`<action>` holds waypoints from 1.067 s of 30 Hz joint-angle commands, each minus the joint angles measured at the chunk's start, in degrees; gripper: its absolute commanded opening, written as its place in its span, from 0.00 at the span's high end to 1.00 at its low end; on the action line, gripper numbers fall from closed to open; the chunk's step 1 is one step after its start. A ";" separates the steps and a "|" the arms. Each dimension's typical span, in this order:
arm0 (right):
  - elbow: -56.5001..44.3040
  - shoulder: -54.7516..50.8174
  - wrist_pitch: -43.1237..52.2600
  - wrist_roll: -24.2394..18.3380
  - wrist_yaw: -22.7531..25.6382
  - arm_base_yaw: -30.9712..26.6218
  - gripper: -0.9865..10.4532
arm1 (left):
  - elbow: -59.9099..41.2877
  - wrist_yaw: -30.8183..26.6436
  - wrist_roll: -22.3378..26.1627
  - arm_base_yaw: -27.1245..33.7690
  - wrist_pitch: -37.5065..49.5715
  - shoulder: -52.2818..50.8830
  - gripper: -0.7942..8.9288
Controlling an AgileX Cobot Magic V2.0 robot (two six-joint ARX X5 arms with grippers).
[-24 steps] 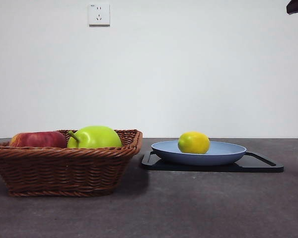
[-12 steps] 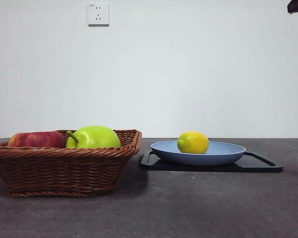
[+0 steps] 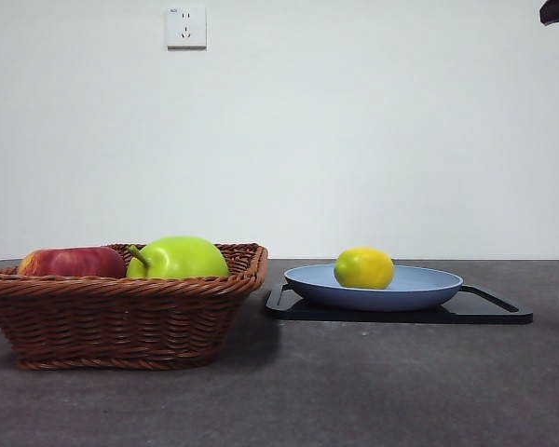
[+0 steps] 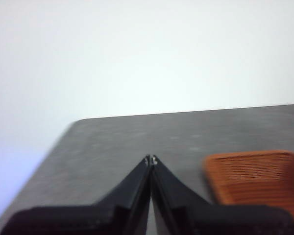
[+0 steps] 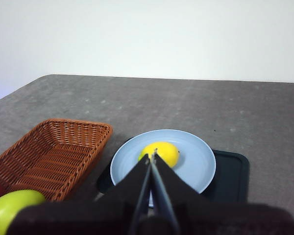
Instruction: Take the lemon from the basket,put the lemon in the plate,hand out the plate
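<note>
At the left of the front view sits the rectangular brown woven wicker basket (image 3: 121, 303), holding a red apple (image 3: 72, 262) and a large bright green stemmed fruit (image 3: 177, 257) but no lemon. Just beside it to the right, the wide, shallow, light blue plastic plate (image 3: 419, 287) rests on a flat black rectangular tray with handles (image 3: 489, 310), and the small oval yellow lemon (image 3: 363, 268) lies inside the plate, left of its middle. The plate looks light and stiff, its smooth matte surface probably slippery; its thin raised rim seems the place to pinch, kept level since the round lemon could roll. The left gripper (image 4: 151, 159) hovers over bare table beside the basket, jaws pressed together and empty. The right gripper (image 5: 152, 157) is held up short of the plate, jaws likewise together, holding nothing.
</note>
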 commanded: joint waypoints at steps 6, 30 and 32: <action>0.46 0.04 0.74 0.76 0.17 0.42 0.91 | -10.78 7.89 -0.15 9.46 5.33 -0.57 0.91; 0.46 0.07 0.74 0.76 0.20 0.42 0.91 | -20.17 8.76 -4.72 11.19 4.92 -3.50 0.91; 0.46 0.04 0.74 0.76 0.20 0.42 0.91 | -20.17 8.76 -4.72 11.19 4.92 -3.50 0.91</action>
